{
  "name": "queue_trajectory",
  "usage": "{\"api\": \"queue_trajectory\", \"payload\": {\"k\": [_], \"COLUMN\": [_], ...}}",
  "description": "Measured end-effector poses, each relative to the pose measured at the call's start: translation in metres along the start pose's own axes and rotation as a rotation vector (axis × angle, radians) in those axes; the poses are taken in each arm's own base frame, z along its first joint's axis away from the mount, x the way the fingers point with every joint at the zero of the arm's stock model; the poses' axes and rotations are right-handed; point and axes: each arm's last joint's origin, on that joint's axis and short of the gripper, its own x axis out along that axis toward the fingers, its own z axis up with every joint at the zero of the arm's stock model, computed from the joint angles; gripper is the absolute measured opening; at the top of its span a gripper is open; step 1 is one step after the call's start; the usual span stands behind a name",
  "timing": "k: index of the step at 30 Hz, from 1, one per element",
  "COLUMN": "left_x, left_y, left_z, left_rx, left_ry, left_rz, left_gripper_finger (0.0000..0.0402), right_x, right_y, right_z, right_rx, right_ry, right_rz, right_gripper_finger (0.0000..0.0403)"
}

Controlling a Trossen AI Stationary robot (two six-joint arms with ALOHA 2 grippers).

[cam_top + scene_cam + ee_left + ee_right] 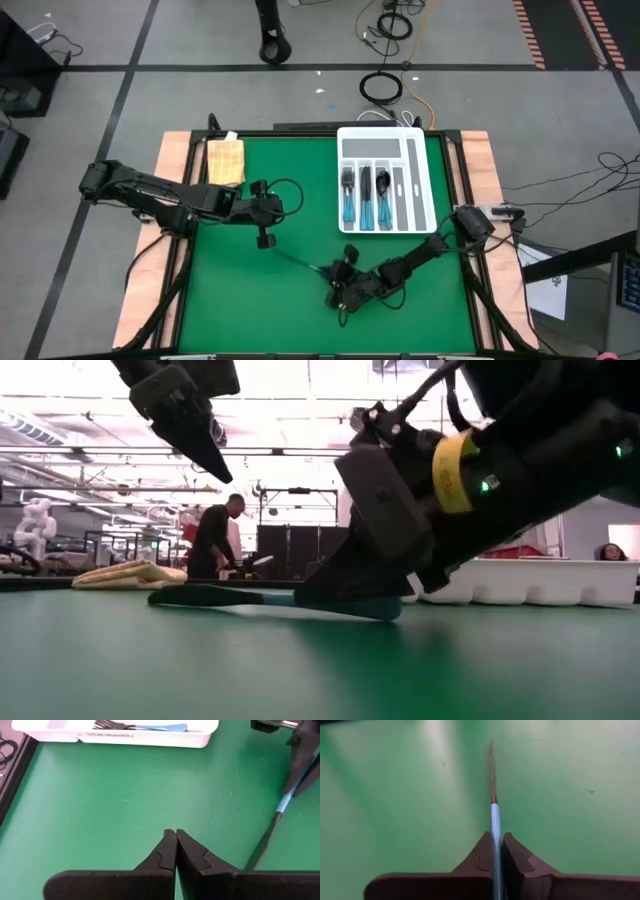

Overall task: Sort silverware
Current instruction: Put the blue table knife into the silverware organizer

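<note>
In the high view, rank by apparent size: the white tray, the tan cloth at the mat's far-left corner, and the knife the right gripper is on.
1. White tray: clearly the largest.
2. Tan cloth: much smaller in area than the tray.
3. Knife: a thin sliver, its handle clamped in the right gripper, so only part shows.

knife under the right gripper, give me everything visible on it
The knife is slim, with a light-blue plastic-looking handle and a long dark blade. It is turned on its edge on the green mat, near the table's front, well clear of the white tray. The right gripper is shut on the handle, edge-on between the fingers, blade pointing away from the wrist towards the left arm's side. The low view shows it still resting on the mat. Nothing else touches it.
</note>
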Motion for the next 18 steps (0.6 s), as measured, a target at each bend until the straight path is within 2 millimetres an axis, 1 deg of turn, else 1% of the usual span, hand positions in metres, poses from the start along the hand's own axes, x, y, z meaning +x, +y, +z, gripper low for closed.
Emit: {"api": "queue_trajectory", "payload": {"k": [3, 8, 12, 18], "left_x": [-0.001, -0.002, -0.002, -0.002], "left_y": [-0.001, -0.001, -0.001, -0.001], "left_z": [-0.001, -0.001, -0.001, -0.001], "left_rx": [0.003, 0.004, 0.005, 0.005], "left_ry": [0.004, 0.006, 0.006, 0.006], "left_rz": [-0.001, -0.001, -0.001, -0.001], "left_gripper_finger": [0.0007, 0.0007, 0.0007, 0.0007], "right_x": [-0.006, -0.015, -0.027, -0.043], "right_y": [0.001, -0.001, 0.001, 0.004], "right_z": [0.007, 0.017, 0.031, 0.048], "right_rx": [-0.001, 0.024, 0.073, 0.1], "right_ry": [-0.005, -0.036, -0.116, -0.219], "right_rz": [0.01, -0.06, -0.119, -0.172], "right_gripper_finger": [0.0004, 0.0004, 0.0003, 0.0002]}}
